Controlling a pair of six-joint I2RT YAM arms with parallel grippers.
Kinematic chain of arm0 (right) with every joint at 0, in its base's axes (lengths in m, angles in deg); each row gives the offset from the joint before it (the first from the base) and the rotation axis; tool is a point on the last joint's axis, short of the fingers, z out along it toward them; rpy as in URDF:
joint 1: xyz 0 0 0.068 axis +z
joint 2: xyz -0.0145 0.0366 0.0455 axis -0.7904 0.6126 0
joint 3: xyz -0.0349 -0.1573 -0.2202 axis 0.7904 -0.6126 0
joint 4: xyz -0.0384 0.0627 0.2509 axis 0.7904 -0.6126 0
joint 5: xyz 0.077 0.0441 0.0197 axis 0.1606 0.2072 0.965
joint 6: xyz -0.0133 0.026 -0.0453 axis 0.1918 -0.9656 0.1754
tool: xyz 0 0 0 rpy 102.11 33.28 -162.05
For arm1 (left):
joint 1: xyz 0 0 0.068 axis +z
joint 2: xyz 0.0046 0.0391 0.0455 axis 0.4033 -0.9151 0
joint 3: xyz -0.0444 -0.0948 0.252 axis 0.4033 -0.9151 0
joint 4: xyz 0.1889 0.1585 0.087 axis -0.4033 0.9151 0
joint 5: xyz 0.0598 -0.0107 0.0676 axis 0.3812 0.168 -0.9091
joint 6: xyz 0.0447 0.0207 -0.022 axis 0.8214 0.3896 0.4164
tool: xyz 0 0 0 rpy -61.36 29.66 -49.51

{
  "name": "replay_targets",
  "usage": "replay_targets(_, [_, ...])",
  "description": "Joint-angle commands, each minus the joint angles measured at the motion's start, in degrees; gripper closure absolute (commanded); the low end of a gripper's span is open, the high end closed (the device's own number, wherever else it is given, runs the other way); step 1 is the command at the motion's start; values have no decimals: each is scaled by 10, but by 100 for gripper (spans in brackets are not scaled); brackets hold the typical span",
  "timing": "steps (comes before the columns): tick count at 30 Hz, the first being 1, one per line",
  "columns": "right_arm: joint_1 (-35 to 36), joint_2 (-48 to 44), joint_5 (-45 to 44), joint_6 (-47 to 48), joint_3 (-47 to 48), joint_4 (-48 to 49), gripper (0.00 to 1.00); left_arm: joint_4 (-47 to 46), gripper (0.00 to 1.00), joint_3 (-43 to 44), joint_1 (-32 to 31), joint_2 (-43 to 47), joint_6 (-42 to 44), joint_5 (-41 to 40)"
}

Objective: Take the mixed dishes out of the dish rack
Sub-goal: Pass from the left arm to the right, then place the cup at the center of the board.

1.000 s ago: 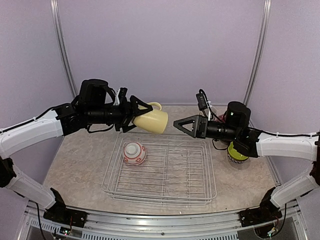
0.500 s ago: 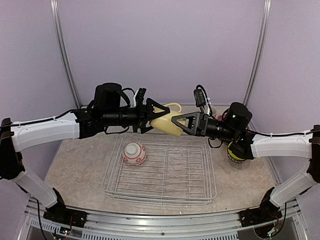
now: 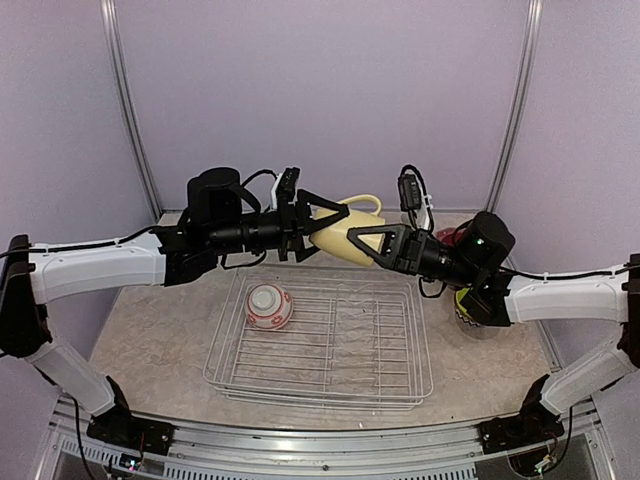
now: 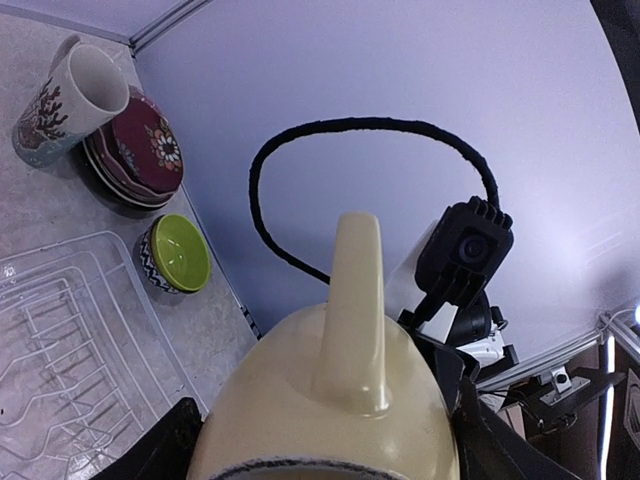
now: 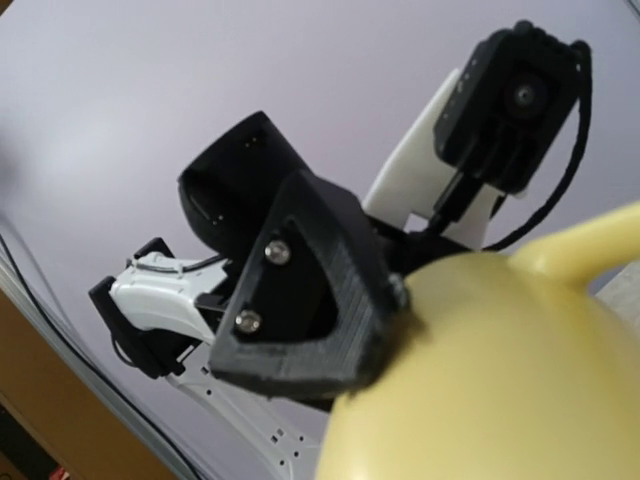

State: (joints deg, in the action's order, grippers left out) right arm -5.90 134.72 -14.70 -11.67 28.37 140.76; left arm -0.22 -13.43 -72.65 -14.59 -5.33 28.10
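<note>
- Left gripper (image 3: 325, 228) is spread partway and clamps the pale yellow mug (image 3: 340, 236) across its body, in the air between my two arms.
- Right gripper (image 3: 368, 240) meets the mug's far end head-on, with its jaws pressed nearly together. I cannot tell whether they pinch the wall or only touch it.
- Below both grippers, toward my bases, lies the dish rack (image 3: 320, 385); the mug hangs over its far edge.
- The mug lies on its side, its long axis running from my left gripper to my right, handle (image 3: 368, 200) upward. With both grippers at it, I judge a handover is next, and it depends on the right one's hold.
- Under my left gripper the red-patterned bowl (image 3: 268, 305) sits in the rack, nearer my left arm.
- I can read no brand, label or writing anywhere.
</note>
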Motion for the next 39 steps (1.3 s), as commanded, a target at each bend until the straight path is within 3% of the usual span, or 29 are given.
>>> replay_targets(1, [-1, -26, -34, 34, -3, -21, 100, -19, 48, -12, 0, 2, 18, 1])
replay_targets(2, [0, -30, -37, 41, -3, -31, 100, -6, 42, -14, 1, 4, 24, -3])
replay_targets(6, [0, -48, -52, 74, 0, -84, 100, 11, 3, -47, 10, 35, 40, -23])
replay_targets(10, [-1, -60, -68, 101, -3, -128, 100, 68, 1, -57, 33, 77, 69, -30])
replay_targets(14, [-1, -69, -90, 145, 7, -203, 100, 191, 1, -28, 62, 115, 119, -50])
replay_targets(19, [-1, -96, -176, 258, 62, -422, 100, 383, 1, 57, 91, 158, 219, -123])
replay_targets(24, [-1, -139, -305, 350, 114, -601, 100, 482, 1, 151, 120, 181, 309, -175])
replay_targets(32, [-1, -147, -445, 452, 188, -752, 100, 519, 1, 265, 133, 151, 439, -241])
replay_targets(39, [-4, -32, -512, 520, 301, -831, 100, 475, 1, 204, 163, 143, 464, -244])
